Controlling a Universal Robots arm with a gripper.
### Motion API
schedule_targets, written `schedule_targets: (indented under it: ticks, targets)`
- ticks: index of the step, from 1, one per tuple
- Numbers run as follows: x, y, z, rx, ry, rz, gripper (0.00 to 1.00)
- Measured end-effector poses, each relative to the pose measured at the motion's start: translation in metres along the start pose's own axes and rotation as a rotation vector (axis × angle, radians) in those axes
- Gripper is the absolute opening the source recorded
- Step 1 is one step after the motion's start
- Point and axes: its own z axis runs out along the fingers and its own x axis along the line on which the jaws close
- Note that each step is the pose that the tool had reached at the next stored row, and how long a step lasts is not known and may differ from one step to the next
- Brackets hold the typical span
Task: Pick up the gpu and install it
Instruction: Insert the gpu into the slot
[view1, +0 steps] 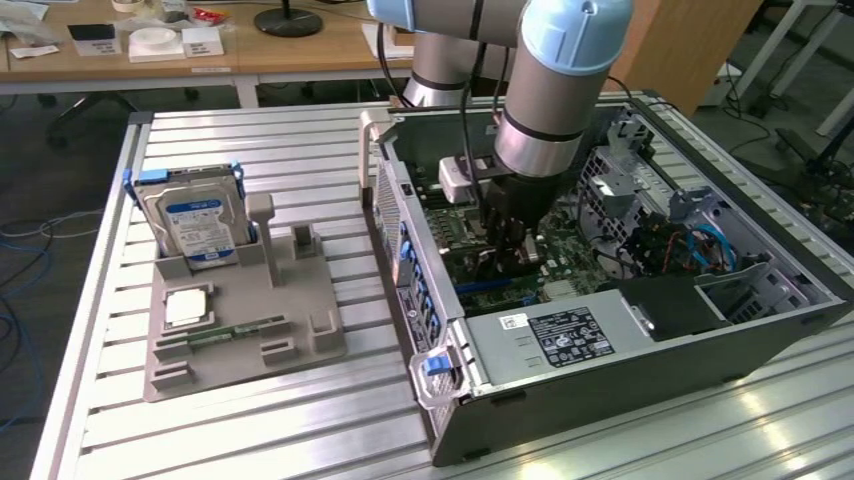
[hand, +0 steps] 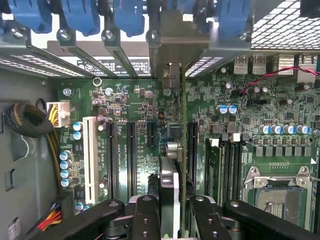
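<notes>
Black gripper (hand: 172, 212) fingers clamp the gpu (hand: 176, 150) (edge-on) — between them, above the motherboard (hand: 135, 110).

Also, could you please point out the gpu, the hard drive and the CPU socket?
gpu (hand: 169, 195), wrist view, pale side face.
hard drive (view1: 198, 225), exterior view, its label.
CPU socket (hand: 278, 196), wrist view, its centre.

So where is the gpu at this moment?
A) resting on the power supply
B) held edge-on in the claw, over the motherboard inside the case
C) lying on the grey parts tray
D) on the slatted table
B: the claw grips the gpu edge-on over the motherboard.
</notes>
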Motion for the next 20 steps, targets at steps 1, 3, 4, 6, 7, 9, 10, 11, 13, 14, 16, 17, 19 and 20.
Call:
schedule_targets:
  ticks: [1,3,4,6,7,9,10,11,13,14,16,17,19,20]
  targets:
    - [0.0,0.0001,0.0002,0.0,0.0001,0.0,0.28]
    - [0.0,0.0002,0.0016,0.0,-0.0001,0.0,0.28]
    - [0.0,0.0002,0.0022,0.0,-0.0001,0.0,0.28]
    - [0.0001,0.0003,0.0032,-0.0002,-0.0001,0.0,0.28]
    - [0.0001,0.0003,0.0037,-0.0002,-0.0001,0.0,0.28]
    - [0.0001,0.0003,0.0052,-0.0005,0.0,0.0,0.28]
    - [0.0001,0.0004,0.0064,-0.0008,-0.0001,0.0,0.28]
    - [0.0001,0.0004,0.0076,-0.001,-0.0002,0.0,0.28]
    - [0.0002,0.0005,0.009,-0.0014,-0.0001,0.0,0.28]
    - [0.0002,0.0005,0.0092,-0.0016,0.0001,0.0,0.28]
    - [0.0002,0.0005,0.0092,-0.0018,0.0002,0.0,0.28]
    - [0.0002,0.0005,0.0093,-0.0018,0.0002,0.0,0.28]
    - [0.0002,0.0005,0.0094,-0.0017,0.0,0.0,0.28]
    - [0.0002,0.0005,0.0094,-0.0017,-0.0001,0.0,0.28]
